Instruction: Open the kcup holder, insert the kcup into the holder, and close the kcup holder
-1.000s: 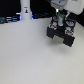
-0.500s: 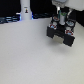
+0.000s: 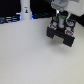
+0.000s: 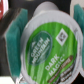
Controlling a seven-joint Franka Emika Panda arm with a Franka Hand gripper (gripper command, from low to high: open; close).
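Note:
My gripper is the black boxy unit at the back of the exterior view's right side. It hangs over the white tabletop. In the wrist view the gripper's teal pads (image 4: 13,31) are shut on the kcup (image 4: 46,50), a white pod with a green printed lid that fills the picture. In the exterior view the pod shows only as a small green-white spot (image 3: 60,21) between the fingers. I cannot tell whether the holder's drawer is open.
A tall white bottle-like post (image 3: 24,10) stands at the back towards the exterior view's left. Dark clutter lines the back edge (image 3: 10,20). The white tabletop (image 3: 30,55) spreads in front.

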